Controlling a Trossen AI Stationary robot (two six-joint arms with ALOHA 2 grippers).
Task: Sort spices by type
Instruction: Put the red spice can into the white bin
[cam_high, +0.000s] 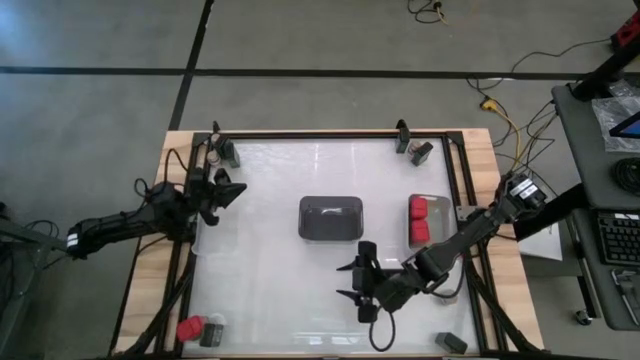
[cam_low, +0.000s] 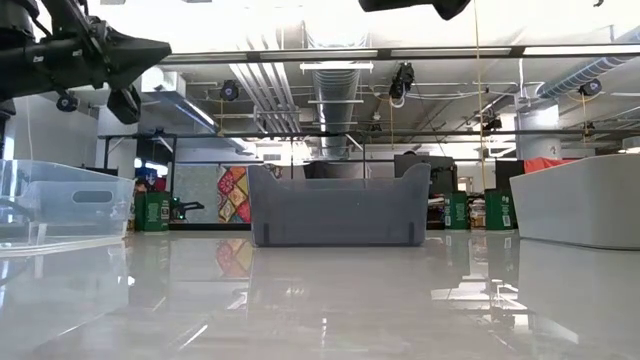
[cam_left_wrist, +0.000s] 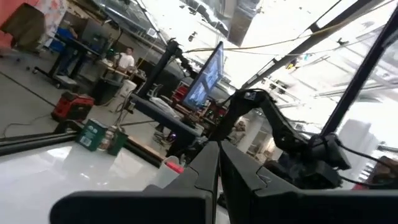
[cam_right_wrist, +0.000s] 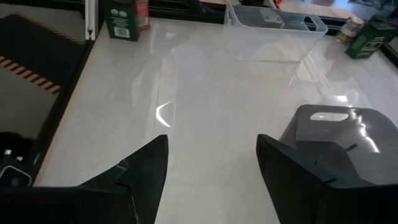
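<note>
At six o'clock on the worktop (cam_high: 270, 290), the right end effector (cam_high: 352, 281) hovers, fingers apart and empty. Two red spice blocks (cam_high: 418, 220) lie in the clear tray (cam_high: 436, 198) at three o'clock. Left end effector (cam_high: 232, 193) waits closed at nine o'clock.

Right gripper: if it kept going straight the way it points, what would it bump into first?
Probably nothing soon: the open right gripper faces bare table. The clear tray at the far edge looks first, though depth is unclear.

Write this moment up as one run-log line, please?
left gripper: shut, empty, raised at table's left | right gripper: fingers open, empty, near grey bin | two red blocks in right tray
</note>
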